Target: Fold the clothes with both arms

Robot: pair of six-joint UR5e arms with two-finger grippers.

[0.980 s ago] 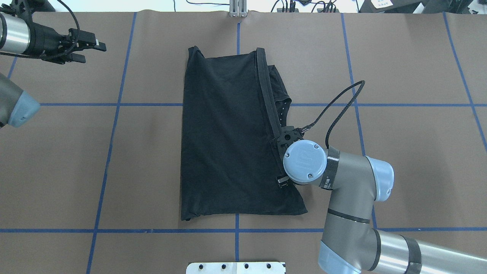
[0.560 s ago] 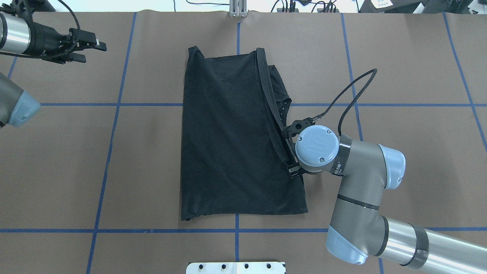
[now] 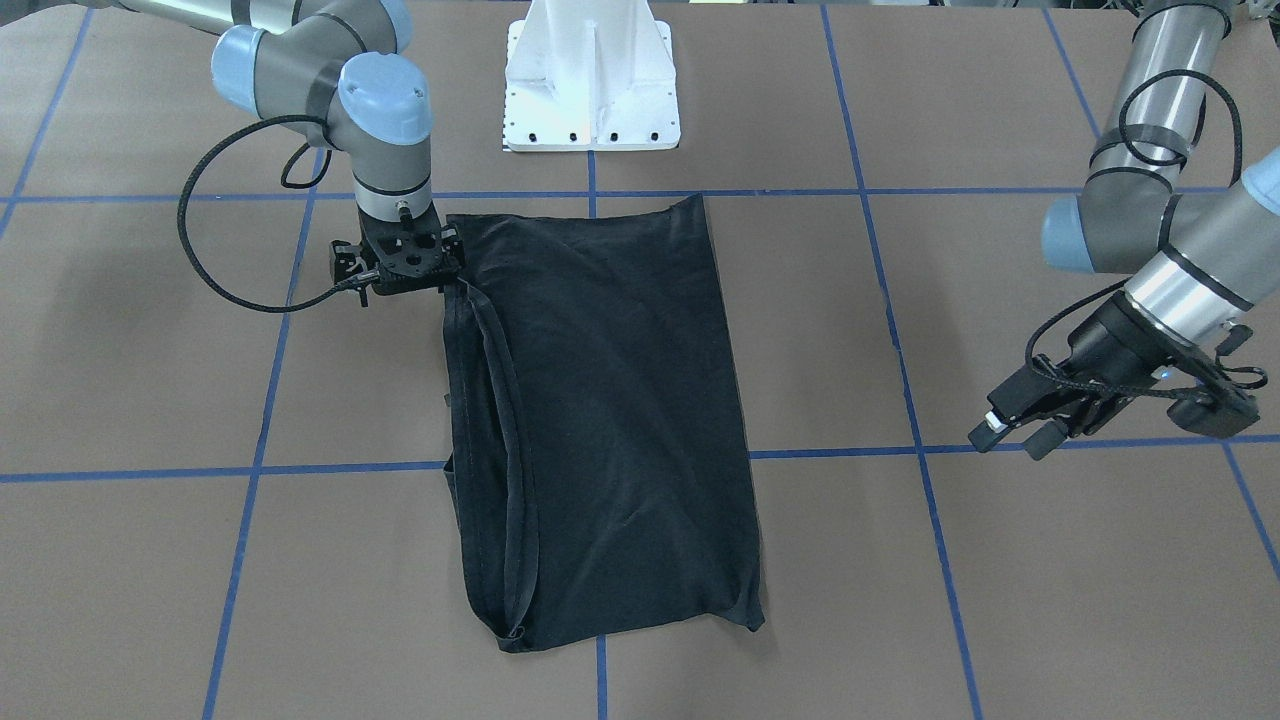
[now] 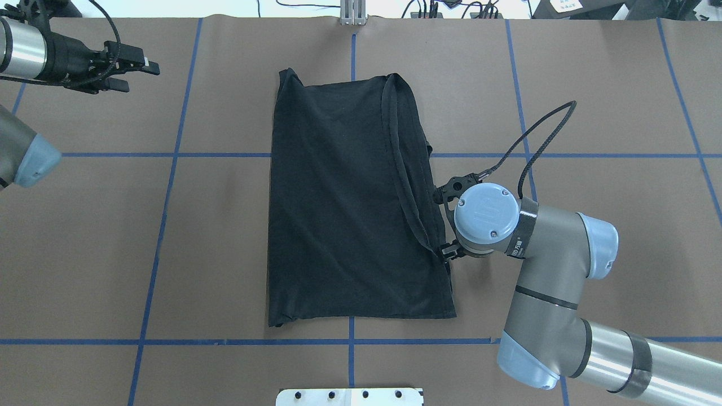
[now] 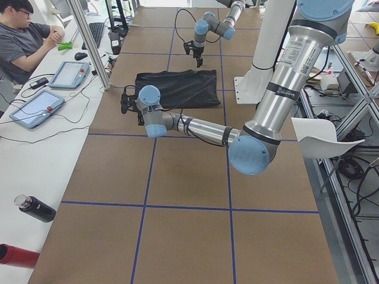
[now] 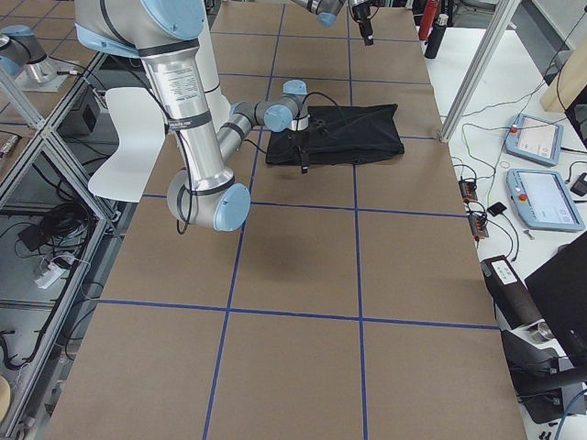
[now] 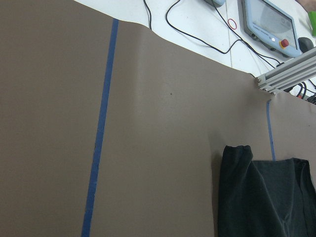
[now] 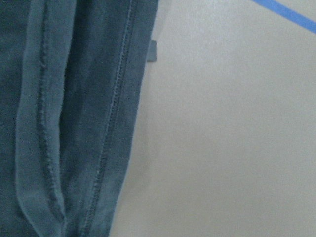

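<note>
Matt cloth T-shirt (image 4: 338, 197) — stitched hems — on smooth brown paper (image 4: 592, 84).

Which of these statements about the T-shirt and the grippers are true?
1. The T-shirt lies flat on the table, folded narrow. True.
2. The left gripper touches the T-shirt. False: it hangs over bare table, apart from it.
3. The right gripper is at a long edge of the T-shirt. True.
4. The logo print faces up. False: only plain black cloth shows.
5. The left gripper is shut. False: its jaws stand apart.
</note>
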